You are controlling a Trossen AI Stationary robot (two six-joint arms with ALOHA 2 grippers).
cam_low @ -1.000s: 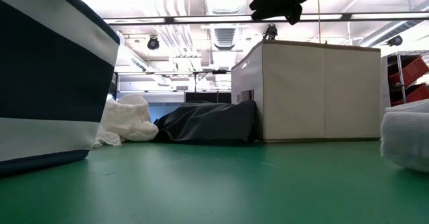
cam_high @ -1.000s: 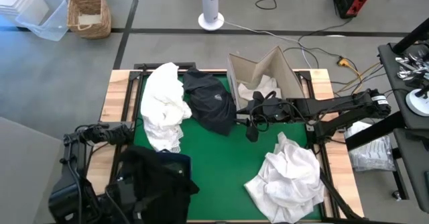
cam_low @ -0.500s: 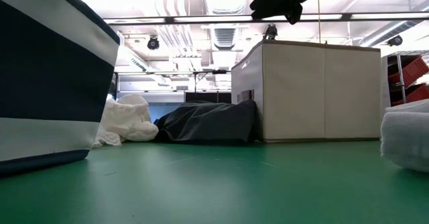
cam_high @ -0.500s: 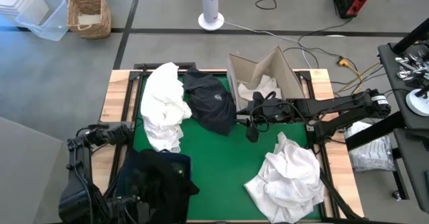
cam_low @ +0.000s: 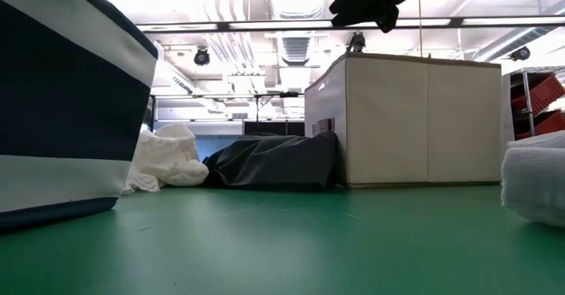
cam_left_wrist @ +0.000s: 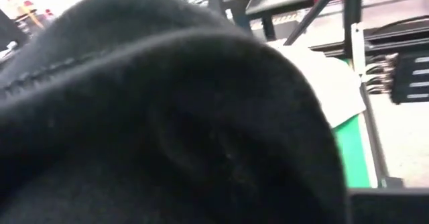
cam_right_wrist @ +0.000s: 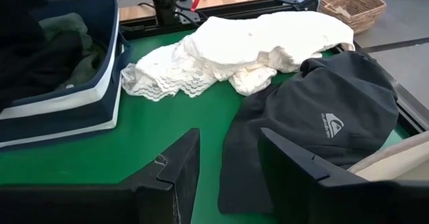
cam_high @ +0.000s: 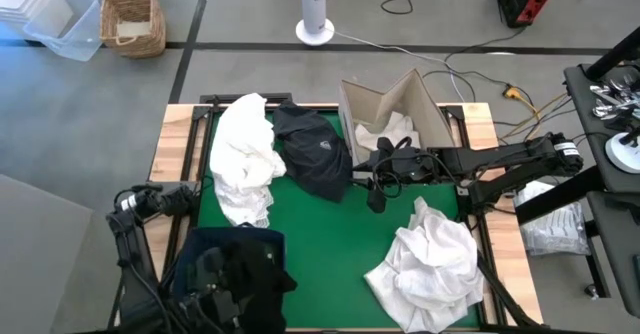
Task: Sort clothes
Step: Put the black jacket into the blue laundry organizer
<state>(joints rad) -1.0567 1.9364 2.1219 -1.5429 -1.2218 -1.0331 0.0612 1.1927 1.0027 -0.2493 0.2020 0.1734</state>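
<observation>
- Roughly midway, judging by how the clothes lie now.
- Counts as done: dark pieces inside the bin (cam_high: 240,237) at the left front of the mat (cam_high: 330,244), a green garment (cam_right_wrist: 74,56) among them, and some white cloth (cam_high: 385,129) down in the box (cam_high: 420,99) at the far right.
- Seems to set darks for the bin and whites for the box, though that is only a reading of what sits where.
- Leaves three heaps out on the mat: a white garment (cam_high: 245,159) at the far left, a navy garment (cam_high: 318,154) with a small logo touching it and lying just beside the box, and a big white pile (cam_high: 430,264) at the near right, well apart from both.
- Shows the left arm (cam_high: 135,209) reaching over the bin, with the left gripper itself lost under a black garment (cam_left_wrist: 167,117) that fills the left wrist view.
- Puts that gripper's jaws closed; cannot tell whether on the black cloth or merely buried in it.
- Looks like a drop into the bin in hand or just finished there.
- Finds the right gripper (cam_right_wrist: 228,177) hanging above the mat between the box and the white pile, jaws apart and empty, aimed towards the navy garment.
- Points to that navy piece as the likely next pick.
- Still calls for both white heaps to go afterwards.
</observation>
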